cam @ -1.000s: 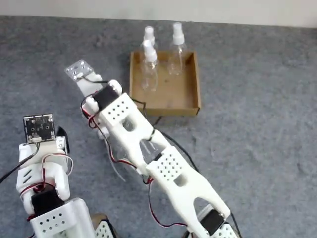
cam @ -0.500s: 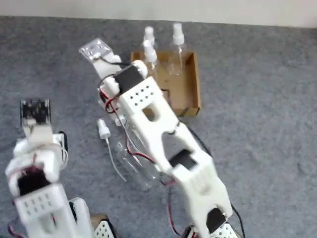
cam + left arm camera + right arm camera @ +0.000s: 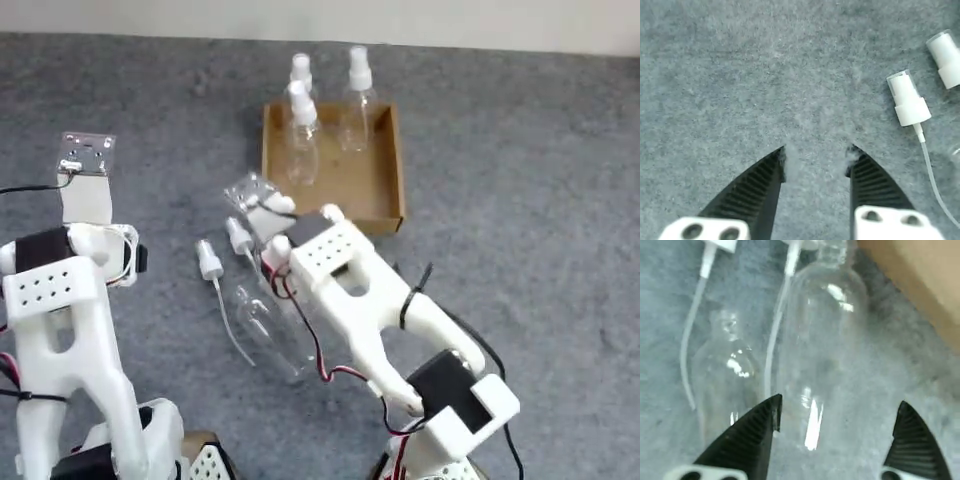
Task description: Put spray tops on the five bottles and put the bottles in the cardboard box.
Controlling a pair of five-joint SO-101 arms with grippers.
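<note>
Bottles [image 3: 301, 140], three capped in box [image 3: 350, 195], two uncapped outside, two loose spray tops [image 3: 907, 100], left gripper [image 3: 817, 150] apart, right gripper [image 3: 840, 400] apart

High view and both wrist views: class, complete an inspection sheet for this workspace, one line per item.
Surface: grey carpet.
Job's things: cardboard box with three capped bottles standing at it, the base of the farthest hidden; two uncapped bottles lying on the carpet; two loose spray tops beside them.
Clutter: nothing seen.
Grippers: left gripper open over bare carpet; right gripper open above one lying bottle.
Cables: red and black wires along the right arm.
Surroundings: pale strip beyond the carpet's far edge.
</note>
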